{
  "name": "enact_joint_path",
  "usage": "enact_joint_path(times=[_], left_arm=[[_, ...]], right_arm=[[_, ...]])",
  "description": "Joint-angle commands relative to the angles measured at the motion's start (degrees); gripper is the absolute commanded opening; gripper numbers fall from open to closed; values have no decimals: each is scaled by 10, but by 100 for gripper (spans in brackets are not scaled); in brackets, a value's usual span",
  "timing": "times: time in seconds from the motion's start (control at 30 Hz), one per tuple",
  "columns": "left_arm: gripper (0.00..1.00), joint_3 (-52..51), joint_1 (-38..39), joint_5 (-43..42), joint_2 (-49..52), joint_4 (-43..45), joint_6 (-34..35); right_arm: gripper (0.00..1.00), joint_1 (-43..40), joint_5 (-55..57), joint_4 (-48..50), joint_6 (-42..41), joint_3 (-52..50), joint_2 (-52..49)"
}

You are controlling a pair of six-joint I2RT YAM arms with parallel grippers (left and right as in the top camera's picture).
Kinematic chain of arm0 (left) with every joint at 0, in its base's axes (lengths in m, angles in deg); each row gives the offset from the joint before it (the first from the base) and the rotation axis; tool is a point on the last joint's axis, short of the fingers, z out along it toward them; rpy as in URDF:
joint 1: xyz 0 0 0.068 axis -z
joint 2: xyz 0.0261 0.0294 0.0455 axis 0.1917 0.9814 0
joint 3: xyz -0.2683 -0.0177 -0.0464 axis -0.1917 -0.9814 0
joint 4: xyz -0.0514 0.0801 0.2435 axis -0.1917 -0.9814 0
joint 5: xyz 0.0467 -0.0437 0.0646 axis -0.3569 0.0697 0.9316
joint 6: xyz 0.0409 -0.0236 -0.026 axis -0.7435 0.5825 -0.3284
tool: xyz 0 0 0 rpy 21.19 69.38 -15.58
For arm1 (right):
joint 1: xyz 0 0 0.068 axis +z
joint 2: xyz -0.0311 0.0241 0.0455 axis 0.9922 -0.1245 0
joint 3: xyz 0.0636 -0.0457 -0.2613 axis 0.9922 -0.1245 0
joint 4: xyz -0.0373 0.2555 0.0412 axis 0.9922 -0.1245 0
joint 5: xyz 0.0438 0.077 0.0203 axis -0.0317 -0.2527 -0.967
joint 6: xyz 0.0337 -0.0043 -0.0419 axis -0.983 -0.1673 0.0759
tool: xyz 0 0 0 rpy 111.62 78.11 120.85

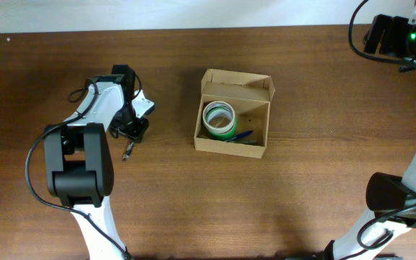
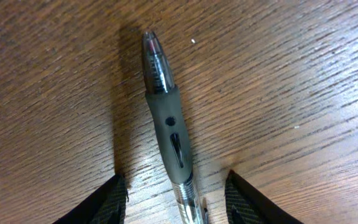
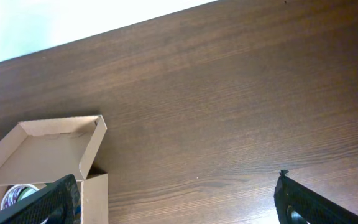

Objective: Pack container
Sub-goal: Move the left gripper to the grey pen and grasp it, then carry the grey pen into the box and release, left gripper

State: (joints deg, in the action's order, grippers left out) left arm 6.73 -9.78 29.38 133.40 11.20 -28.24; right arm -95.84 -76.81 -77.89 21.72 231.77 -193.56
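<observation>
The container, a tan cardboard box with its flap lid open, stands mid-table. Inside it lie a green tape roll and a blue pen. Left of it a clear pen with a dark grip lies on the wood. My left gripper is low over this pen, open, one finger on each side with wood showing in both gaps. My right gripper hangs at the far right corner, wide open and holding nothing. The container shows at its lower left.
My left arm's base stands at the front left and the right arm's base at the front right. The table's far edge meets a pale wall.
</observation>
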Motion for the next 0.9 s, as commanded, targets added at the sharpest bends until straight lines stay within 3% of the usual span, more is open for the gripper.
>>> enact_joint_path(times=[0.0, 0.17, 0.63, 0.67, 0.73, 0.8, 0.87], left_arm=[[41, -8, -1, -16, 41, 12, 18], [40, -8, -3, -81, 42, 15, 20], [41, -8, -2, -102, 42, 41, 39], [38, -8, -2, -102, 42, 40, 39], [18, -9, -2, -102, 42, 35, 39], [3, -9, -2, -102, 42, 30, 39], [2, -9, -2, -102, 42, 30, 39]], right_arm=[[99, -2, -3, 0, -2, 0, 7], [99, -2, -3, 0, -2, 0, 7], [99, -2, -3, 0, -2, 0, 8], [99, -2, -3, 0, -2, 0, 7], [99, -2, -3, 0, -2, 0, 7], [99, -2, -3, 0, -2, 0, 7], [99, -2, -3, 0, -2, 0, 7]])
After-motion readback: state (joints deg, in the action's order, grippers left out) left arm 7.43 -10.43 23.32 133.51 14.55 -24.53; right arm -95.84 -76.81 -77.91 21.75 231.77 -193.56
